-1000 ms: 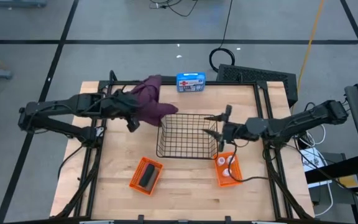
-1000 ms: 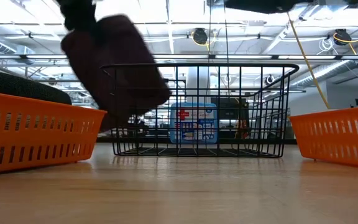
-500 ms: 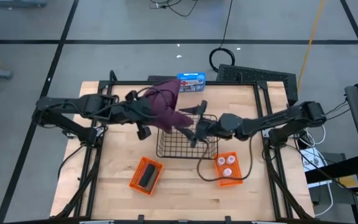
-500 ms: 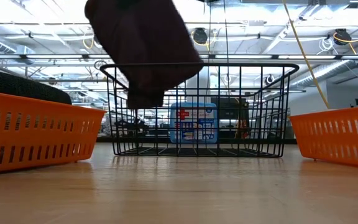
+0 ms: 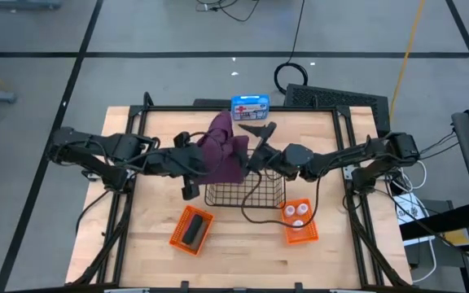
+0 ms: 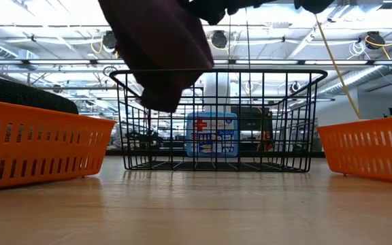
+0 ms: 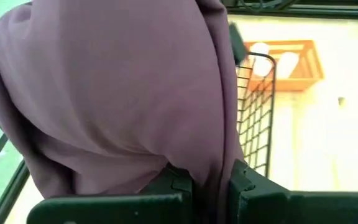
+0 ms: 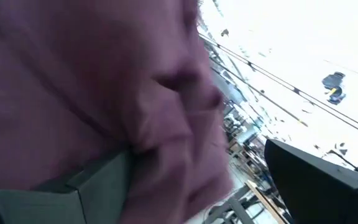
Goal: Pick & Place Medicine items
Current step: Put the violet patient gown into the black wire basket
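Holding pouch (image 5: 222, 150) above basket (image 5: 247, 194), left gripper (image 5: 206, 163) clamped on it; right gripper (image 5: 255, 130) spread wide, touching pouch.

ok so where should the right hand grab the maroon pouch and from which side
The maroon pouch hangs limp from the left hand, draped over the wire basket. Probably best to pinch the free upper fold on its right edge, coming from the right, level with the cloth, where the right hand is open: loose fabric bunches easily between fingers.
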